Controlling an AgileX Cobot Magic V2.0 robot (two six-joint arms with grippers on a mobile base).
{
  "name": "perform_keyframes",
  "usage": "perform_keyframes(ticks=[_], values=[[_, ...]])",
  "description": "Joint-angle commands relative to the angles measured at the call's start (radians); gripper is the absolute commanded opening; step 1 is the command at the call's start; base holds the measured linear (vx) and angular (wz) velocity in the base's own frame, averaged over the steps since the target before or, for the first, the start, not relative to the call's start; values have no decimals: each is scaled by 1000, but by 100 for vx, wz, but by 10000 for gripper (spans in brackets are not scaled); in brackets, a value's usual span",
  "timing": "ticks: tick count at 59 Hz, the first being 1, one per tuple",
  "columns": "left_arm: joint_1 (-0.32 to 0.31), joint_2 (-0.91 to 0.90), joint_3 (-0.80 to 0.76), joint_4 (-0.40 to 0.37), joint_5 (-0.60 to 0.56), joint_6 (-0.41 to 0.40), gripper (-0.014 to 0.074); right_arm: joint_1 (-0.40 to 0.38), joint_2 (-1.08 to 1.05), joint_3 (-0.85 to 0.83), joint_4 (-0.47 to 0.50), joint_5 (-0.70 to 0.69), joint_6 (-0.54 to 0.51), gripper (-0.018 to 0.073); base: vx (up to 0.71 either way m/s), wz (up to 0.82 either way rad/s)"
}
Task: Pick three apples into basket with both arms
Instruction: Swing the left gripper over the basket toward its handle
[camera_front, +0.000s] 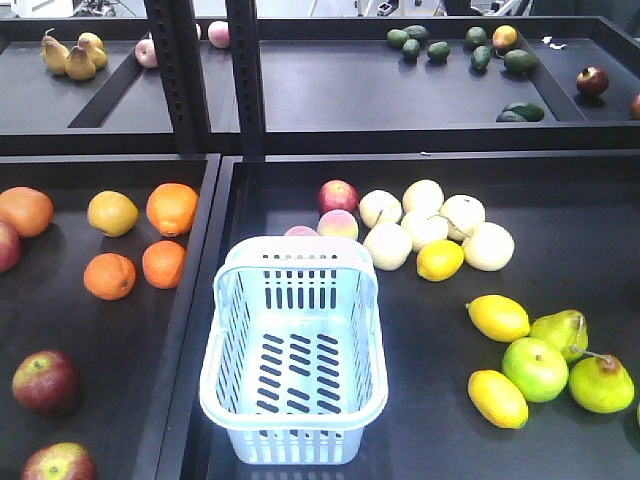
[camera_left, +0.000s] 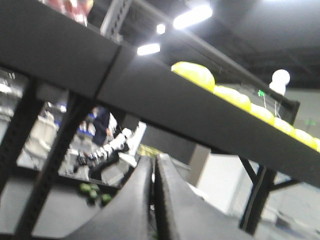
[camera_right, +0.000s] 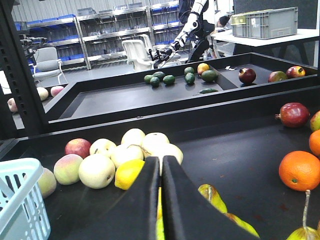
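Left claw (camera_left: 153, 162) and right claw (camera_right: 161, 161): each 2 broad, matte black, seemingly smooth curved fingers.

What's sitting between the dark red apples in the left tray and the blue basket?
Only the raised black divider between the two trays. No fruit lies between the apples and the basket, and its top is open.

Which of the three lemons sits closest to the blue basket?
The lemon tucked against the pile of pale round fruit; the other two lie farther right, by the green apple.

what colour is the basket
The basket is pale blue, with slotted sides and bottom; shows best in the exterior front-facing view.
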Motion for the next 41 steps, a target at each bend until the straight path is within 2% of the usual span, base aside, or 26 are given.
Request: perform_keyframes(ticks=[1, 8, 14, 17, 22, 26, 33, 41], values=[[-2, 126, -79, 152, -173, -140, -6, 1, -12, 13, -12, -75, -5, -4, 0, 0], [-2, 277, -168, 446, -319, -356, -6, 1, -12, 13, -12, -74, -5, -4, 0, 0], [-2, 408, -273, 681, -381, -569, -6, 1, -12, 13, -12, -74, -5, -4, 0, 0], [-2, 475, -338, 794, -414, -646, -6, 1, -12, 13, -12, -74, -5, -4, 0, 0], [-4, 554, -429, 966, -479, -704, -3, 1, -12, 13, -12, -74, -5, -4, 0, 0], [-6, 607, -496, 1040, -500, -746, 4, 1, -12, 13, -12, -74, -5, -4, 0, 0], [-17, 681, -592, 1089, -507, -764, 52, 1, -12, 13, -12, -74, -5, -4, 0, 0], [-32, 747, -689, 1118, -512, -761, 204, 1, -12, 13, -12, -74, -5, -4, 0, 0]])
